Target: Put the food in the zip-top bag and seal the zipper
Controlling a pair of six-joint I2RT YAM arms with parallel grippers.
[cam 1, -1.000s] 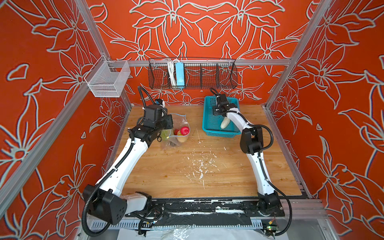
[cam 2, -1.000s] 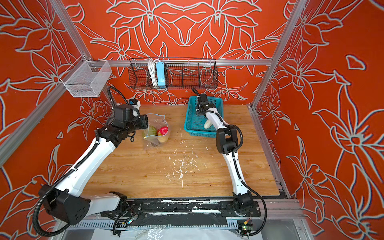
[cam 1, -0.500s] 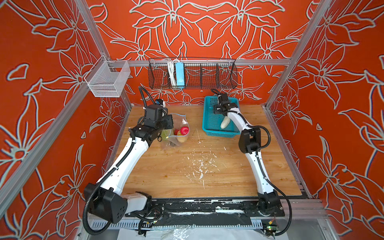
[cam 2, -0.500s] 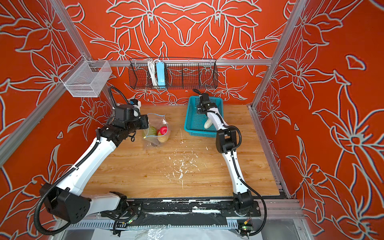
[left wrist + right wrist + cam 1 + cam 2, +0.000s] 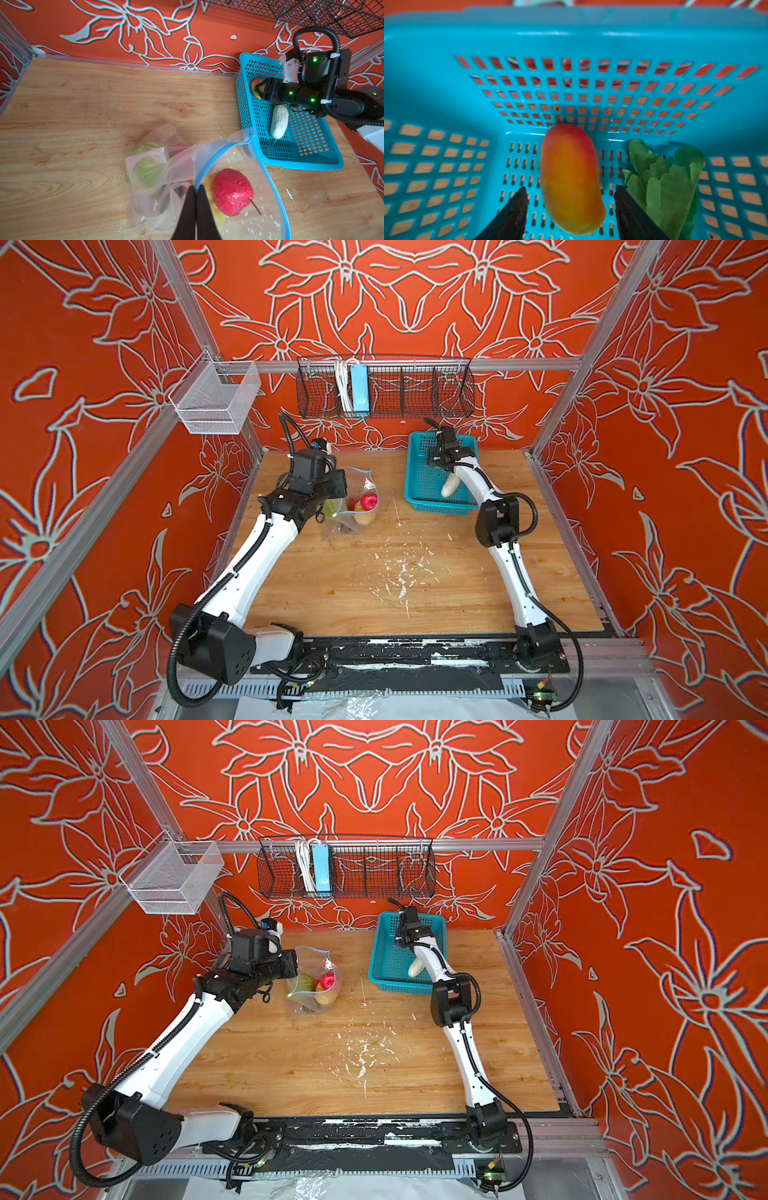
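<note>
The clear zip-top bag (image 5: 158,203) lies at the table's back left, its mouth held up. My left gripper (image 5: 196,188) is shut on the mouth edge by the blue zipper (image 5: 212,153). Inside are a green cabbage (image 5: 147,168), a red apple (image 5: 231,192) and a yellow fruit (image 5: 218,216). My right gripper (image 5: 571,188) is open, low inside the teal basket (image 5: 440,506). Its fingers stand either side of the orange mango (image 5: 569,176) with gaps on both sides. A green leaf (image 5: 662,182) lies beside the mango. The white radish (image 5: 450,486) rests nearer the basket's front.
A black wire rack (image 5: 386,389) with a light-blue power strip (image 5: 359,389) hangs on the back wall above the basket. A clear mesh bin (image 5: 214,400) hangs at the left rail. White flecks (image 5: 399,572) mark the wooden table's middle.
My right gripper has shifted slightly toward the back of the basket, around the mango. The left arm and the bag have not moved.
</note>
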